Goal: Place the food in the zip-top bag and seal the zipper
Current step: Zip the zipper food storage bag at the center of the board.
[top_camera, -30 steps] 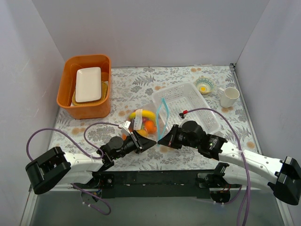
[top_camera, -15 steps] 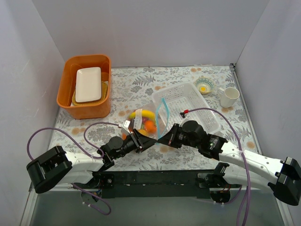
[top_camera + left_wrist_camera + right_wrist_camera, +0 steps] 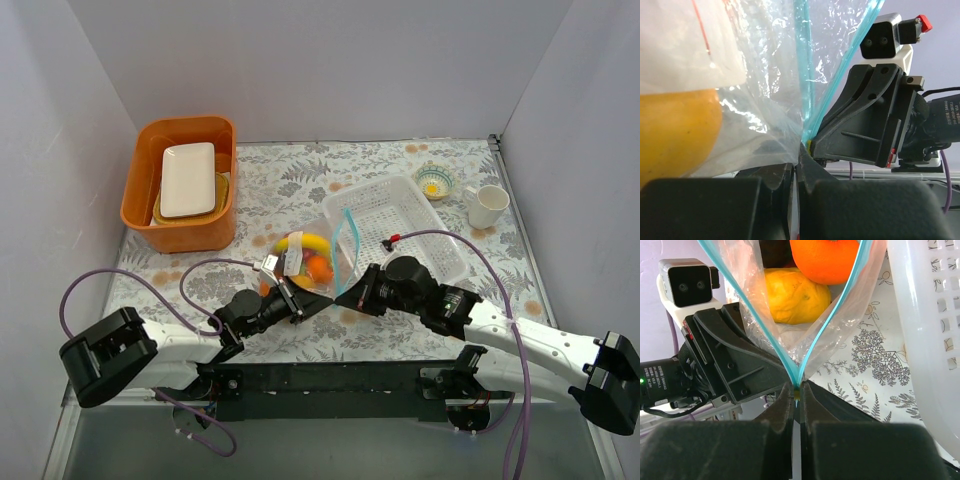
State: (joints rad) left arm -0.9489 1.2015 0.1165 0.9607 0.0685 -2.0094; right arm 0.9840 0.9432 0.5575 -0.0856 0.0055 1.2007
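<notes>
The clear zip-top bag (image 3: pixel 322 258) lies mid-table with its mouth open toward the white basket. Inside it I see the banana (image 3: pixel 303 243), an orange (image 3: pixel 319 266) and, in the right wrist view, an orange (image 3: pixel 826 259) and a yellow lemon-like piece (image 3: pixel 792 296). The light blue zipper (image 3: pixel 815 335) forms a V that meets at my right gripper (image 3: pixel 798 392), which is shut on its near end. My left gripper (image 3: pixel 796 160) is shut on the bag's plastic beside that same end, facing the right gripper. In the top view the left gripper (image 3: pixel 322 301) and the right gripper (image 3: pixel 347 297) nearly touch.
A white perforated basket (image 3: pixel 402 228) stands right against the bag. An orange bin (image 3: pixel 185 183) with a white plate is at the back left. A small patterned bowl (image 3: pixel 434 181) and a white mug (image 3: pixel 487 206) sit at the back right.
Both grippers have stayed in place at the bag's near corner. The bag and food have hardly moved.
</notes>
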